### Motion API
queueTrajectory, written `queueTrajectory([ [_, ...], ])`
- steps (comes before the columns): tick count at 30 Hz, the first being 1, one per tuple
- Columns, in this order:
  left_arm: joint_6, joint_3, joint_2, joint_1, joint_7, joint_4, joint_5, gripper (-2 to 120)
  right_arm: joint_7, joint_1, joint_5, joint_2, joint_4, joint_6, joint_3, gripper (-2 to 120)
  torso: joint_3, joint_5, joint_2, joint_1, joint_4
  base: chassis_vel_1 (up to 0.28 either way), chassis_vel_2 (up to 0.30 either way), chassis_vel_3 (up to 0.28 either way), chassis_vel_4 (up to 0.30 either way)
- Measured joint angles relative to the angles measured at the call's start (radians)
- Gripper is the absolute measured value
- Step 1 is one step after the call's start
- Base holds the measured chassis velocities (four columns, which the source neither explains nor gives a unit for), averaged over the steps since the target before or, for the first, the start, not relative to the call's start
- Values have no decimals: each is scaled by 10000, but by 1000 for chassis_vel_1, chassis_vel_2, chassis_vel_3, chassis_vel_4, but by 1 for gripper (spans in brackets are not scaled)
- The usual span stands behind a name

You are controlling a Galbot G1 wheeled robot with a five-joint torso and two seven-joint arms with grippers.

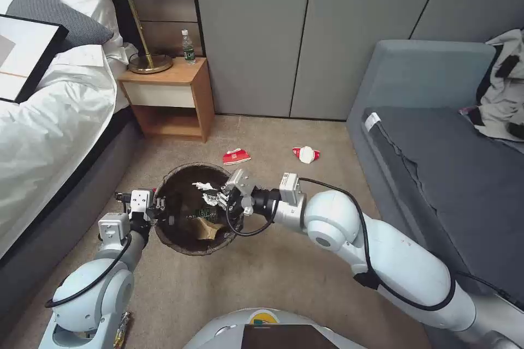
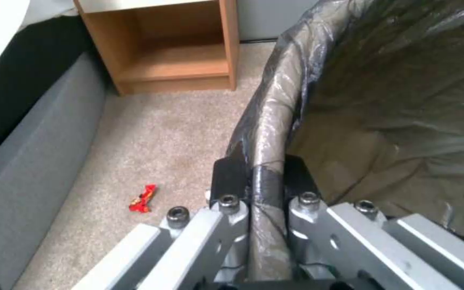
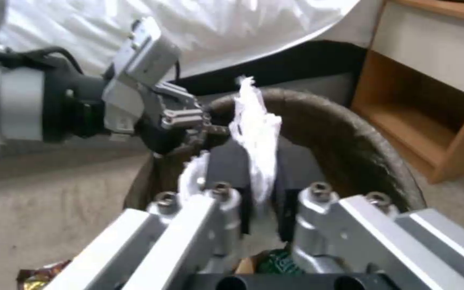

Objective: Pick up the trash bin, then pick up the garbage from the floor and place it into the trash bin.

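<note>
Beige carpet (image 1: 284,278) underfoot, bedroom setting, grey sofa (image 1: 436,163) on the right and a bed with white duvet (image 1: 49,114) on the left. Nearest in: left hand (image 1: 159,206) clamped on the near-left rim of the small round bin with dark brown-black bag folded over its rim (image 1: 185,242). Left wrist view confirms it, fingers (image 2: 229,177) either side of the bagged rim, clenched tight on it. Bin's mouth sits betw. the two arms.

Right hand (image 1: 222,197) is over the bin opening, right side of the rim, gripping a white crumpled tissue (image 3: 256,133). Wrist view shows the tissue pinched betw. the black pads, standing up out of them, w/ the bin's far rim just behind. Head view: tissue (image 1: 204,186) hangs right over the bin's dark interior.

Inside the bin: a brown paper piece (image 1: 210,229) and something green-labelled (image 1: 204,212), lying on the bottom.

Further out on the carpet, a red-and-white packet (image 1: 236,156) just beyond the bin, and a second red-and-white packet (image 1: 306,154) well apart to its right, near the sofa. Left wrist view picks up a small red-and-yellow wrapper (image 2: 143,198) on the carpet beside the bed base.

At the back, a wooden nightstand (image 1: 169,98) against grey wall panels (image 1: 327,32), carrying a brass-base lamp (image 1: 148,60) and a clear plastic bottle w/ green label (image 1: 188,47), upright.
</note>
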Motion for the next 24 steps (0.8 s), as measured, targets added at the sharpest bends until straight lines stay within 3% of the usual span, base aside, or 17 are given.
queueTrajectory([
  [18,2,-18,-60,7,-1,-54,17,3,495,299,18,150,27,-212,-368,80,0,1,0,0,1,0,0,0,0],
  [24,0,-13,-63,11,0,-66,26,3,500,285,29,137,105,-216,-295,97,0,1,0,0,1,0,0,0,0],
])
